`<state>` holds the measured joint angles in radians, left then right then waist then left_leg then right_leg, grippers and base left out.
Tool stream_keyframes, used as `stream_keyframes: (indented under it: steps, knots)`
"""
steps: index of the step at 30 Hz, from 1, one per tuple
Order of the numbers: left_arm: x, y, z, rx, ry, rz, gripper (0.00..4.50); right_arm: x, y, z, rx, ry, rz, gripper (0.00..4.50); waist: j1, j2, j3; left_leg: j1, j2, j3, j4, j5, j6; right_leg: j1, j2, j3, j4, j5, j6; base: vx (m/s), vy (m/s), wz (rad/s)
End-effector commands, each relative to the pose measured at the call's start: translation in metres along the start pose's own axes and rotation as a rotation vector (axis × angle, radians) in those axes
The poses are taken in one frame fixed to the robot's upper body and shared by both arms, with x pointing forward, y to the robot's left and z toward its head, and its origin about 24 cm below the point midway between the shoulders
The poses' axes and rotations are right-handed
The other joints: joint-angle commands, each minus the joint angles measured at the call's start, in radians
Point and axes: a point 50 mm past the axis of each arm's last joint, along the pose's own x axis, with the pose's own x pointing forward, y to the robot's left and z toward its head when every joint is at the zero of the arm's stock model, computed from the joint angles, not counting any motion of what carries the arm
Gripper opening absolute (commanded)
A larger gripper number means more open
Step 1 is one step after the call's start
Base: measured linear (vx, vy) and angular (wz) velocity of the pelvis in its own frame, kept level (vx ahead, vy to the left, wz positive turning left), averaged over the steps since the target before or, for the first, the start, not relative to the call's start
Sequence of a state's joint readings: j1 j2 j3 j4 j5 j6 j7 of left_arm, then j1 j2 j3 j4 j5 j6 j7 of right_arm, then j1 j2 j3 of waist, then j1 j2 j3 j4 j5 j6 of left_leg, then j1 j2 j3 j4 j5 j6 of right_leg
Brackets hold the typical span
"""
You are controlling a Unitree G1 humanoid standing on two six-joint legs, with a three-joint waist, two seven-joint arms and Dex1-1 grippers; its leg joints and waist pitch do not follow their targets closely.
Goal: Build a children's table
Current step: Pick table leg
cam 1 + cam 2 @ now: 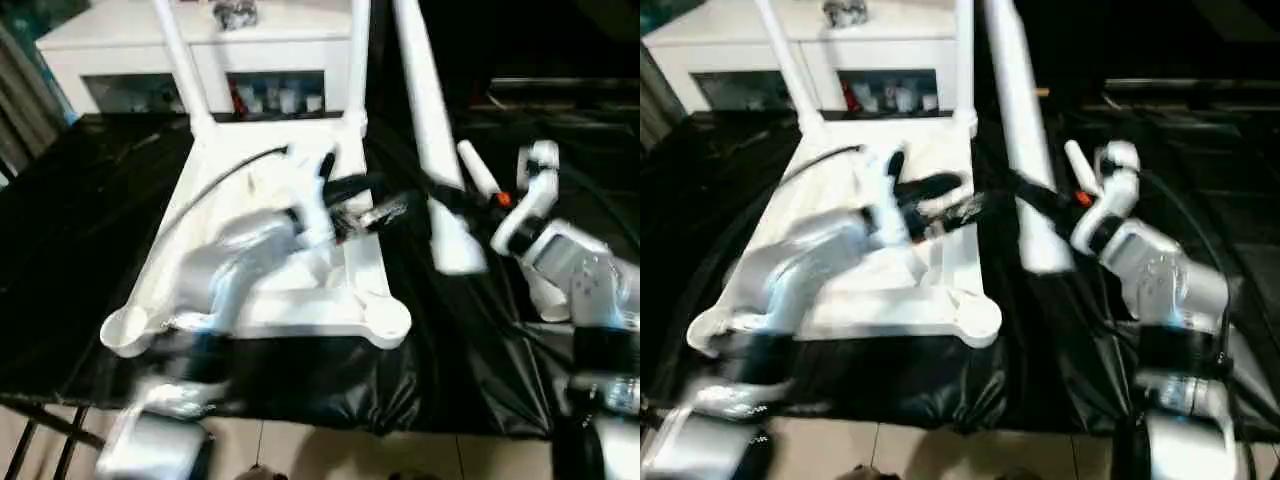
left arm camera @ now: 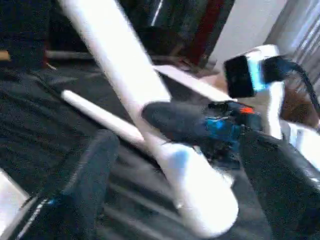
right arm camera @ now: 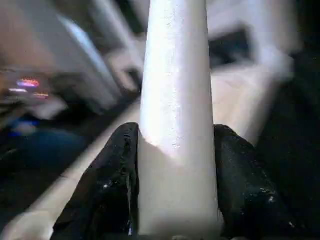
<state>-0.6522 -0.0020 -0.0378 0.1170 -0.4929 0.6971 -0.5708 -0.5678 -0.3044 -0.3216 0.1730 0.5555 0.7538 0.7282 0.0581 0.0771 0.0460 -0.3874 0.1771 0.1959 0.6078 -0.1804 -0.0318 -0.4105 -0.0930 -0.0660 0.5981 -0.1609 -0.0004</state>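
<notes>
We hold the third leg [image 1: 430, 130] in our right gripper [image 3: 175, 190], whose two black fingers [image 3: 107, 185] press its flanks near the wide end; that wide end hangs just above the black cloth [image 1: 80, 250], while the tube's long axis runs up toward twelve o'clock, nearly upright. The tabletop [image 1: 300, 290] lies underside up at about nine o'clock from this leg, with two legs already standing in its far sockets. The empty near-right socket [image 1: 385, 322] sits at roughly seven o'clock from the leg's foot, nearest our right arm. Our left gripper [image 1: 375, 200] reaches over the tabletop toward the leg, fingers spread wide and holding nothing.
</notes>
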Motion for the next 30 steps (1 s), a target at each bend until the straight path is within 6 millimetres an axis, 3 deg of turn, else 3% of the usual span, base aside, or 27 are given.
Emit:
stream_keyframes:
  steps: [1,2,4,5,10,16,20,25,26,30]
  knots:
    - [0.002,0.005,0.004,-0.085,-0.025,0.032,4.5,-0.001,0.014,0.002,0.001,-0.022,0.104,1.82,0.008,-0.023,-0.076,0.013,0.034,-0.017,-0.053,-0.107,0.114,0.058,-0.041,0.027,-0.069,-0.206,-0.235,0.0,0.0,0.0]
    - [0.008,0.003,0.006,-0.157,-0.055,0.026,4.5,-0.002,0.022,-0.001,0.009,-0.02,0.159,1.82,0.008,-0.019,-0.074,0.013,0.031,-0.015,-0.055,-0.125,0.106,0.056,-0.039,0.027,-0.076,-0.247,-0.221,0.0,0.0,0.0]
    - [0.013,-0.001,0.01,-0.22,-0.091,0.001,4.5,-0.002,0.028,-0.005,0.011,-0.011,0.199,1.82,0.01,-0.023,-0.074,0.013,0.033,-0.018,-0.058,-0.133,0.094,0.057,-0.042,0.025,-0.082,-0.277,-0.207,0.0,0.0,0.0]
    - [0.014,-0.002,0.012,-0.234,-0.104,-0.015,4.5,-0.002,0.029,-0.006,0.009,-0.005,0.205,1.82,0.011,-0.02,-0.074,0.015,0.033,-0.019,-0.058,-0.142,0.088,0.056,-0.042,0.024,-0.081,-0.29,-0.205,0.0,0.0,0.0]
    - [0.016,-0.011,0.022,-0.313,-0.165,-0.07,4.5,-0.003,0.032,-0.011,-0.016,0.015,0.215,1.82,0.01,-0.026,-0.069,0.011,0.031,-0.021,-0.061,-0.159,0.073,0.055,-0.042,0.024,-0.089,-0.347,-0.169,0.0,0.0,0.0]
    - [0.016,-0.011,0.022,-0.313,-0.152,-0.036,4.5,-0.001,0.035,-0.014,-0.053,0.047,0.193,1.82,0.009,-0.027,-0.07,0.008,0.033,-0.023,-0.063,-0.136,0.07,0.056,-0.043,0.025,-0.087,-0.332,-0.154,0.0,0.0,0.0]
    - [0.02,0.002,0.024,-0.295,-0.175,0.167,4.11,0.009,0.041,-0.018,-0.107,0.073,0.172,1.82,0.007,-0.026,-0.07,0.007,0.033,-0.024,-0.063,-0.136,0.068,0.057,-0.041,0.025,-0.086,-0.309,-0.154,0.0,0.0,0.0]
    - [0.022,0.007,0.024,-0.312,-0.2,0.245,3.63,0.017,0.044,-0.018,-0.133,0.059,0.138,1.82,0.006,-0.024,-0.071,0.009,0.032,-0.024,-0.064,-0.142,0.06,0.055,-0.041,0.024,-0.089,-0.325,-0.142,0.0,0.0,0.0]
    - [0.021,0.01,0.025,-0.313,-0.213,0.278,3.53,0.019,0.045,-0.018,-0.139,0.054,0.128,1.82,0.008,-0.02,-0.072,0.01,0.033,-0.025,-0.064,-0.136,0.059,0.054,-0.041,0.025,-0.087,-0.31,-0.146,0.0,0.0,0.0]
    - [0.021,0.013,0.028,-0.323,-0.238,0.313,3.16,0.024,0.047,-0.018,-0.148,0.046,0.112,1.82,0.007,-0.023,-0.072,0.008,0.033,-0.025,-0.064,-0.135,0.063,0.055,-0.042,0.025,-0.084,-0.282,-0.158,0.0,0.0,0.0]
